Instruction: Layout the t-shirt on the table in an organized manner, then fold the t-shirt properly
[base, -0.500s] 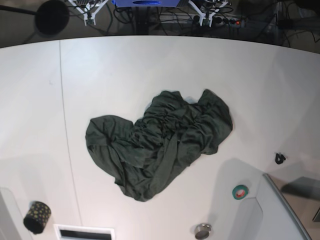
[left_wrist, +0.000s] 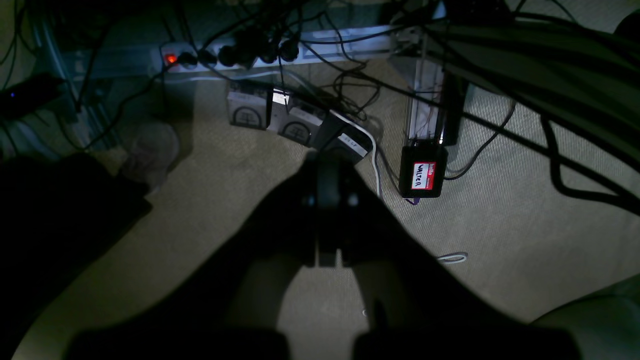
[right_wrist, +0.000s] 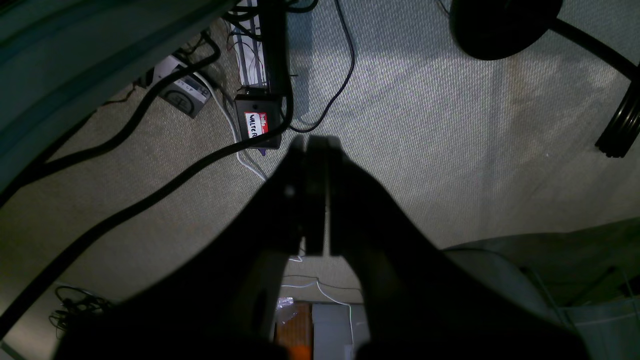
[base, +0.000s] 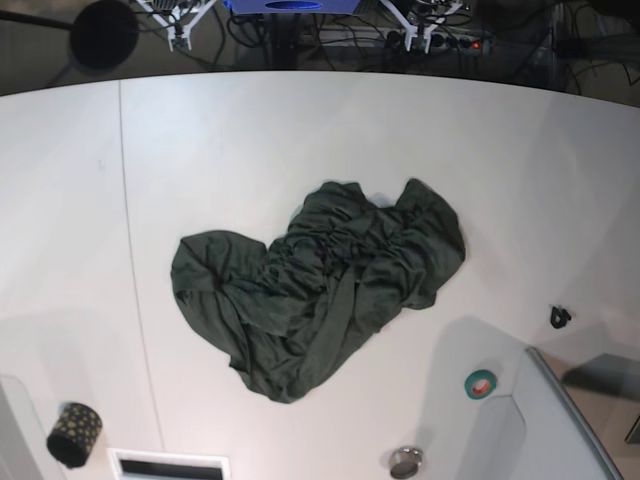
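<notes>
One t-shirt (base: 318, 290) lies crumpled in a heap near the middle of the one white table (base: 300, 140), creased all over, with a lobe bulging toward 9 o'clock, another toward 2 o'clock, and a tapering end pointing to 6 o'clock. Around it, well apart from the cloth, sit four small things: a dark dotted cylinder (base: 74, 434) at 8 o'clock near the table's edge, a teal and red tape roll (base: 480, 383) at 4 o'clock, a round metal disc (base: 405, 462) at 5 o'clock, and a small black clip (base: 559, 317) at 3 o'clock. A grey raised tray (base: 560, 420) fills the 4 o'clock corner, and a white slotted panel (base: 168, 465) sits at the 7 o'clock edge. The ends of both arms show at the top edge of the base view. Each wrist camera looks down on carpet and cables below the table level: the left gripper (left_wrist: 329, 210) has its jaws pressed together with nothing between them, and the right gripper (right_wrist: 314, 195) is likewise closed tight and empty. One labelled black box (left_wrist: 422, 172) lies on the carpet at 1 o'clock of the left gripper. Against the earlier base frame, the t-shirt keeps the same outline and place, and the small things around it sit where they did.
</notes>
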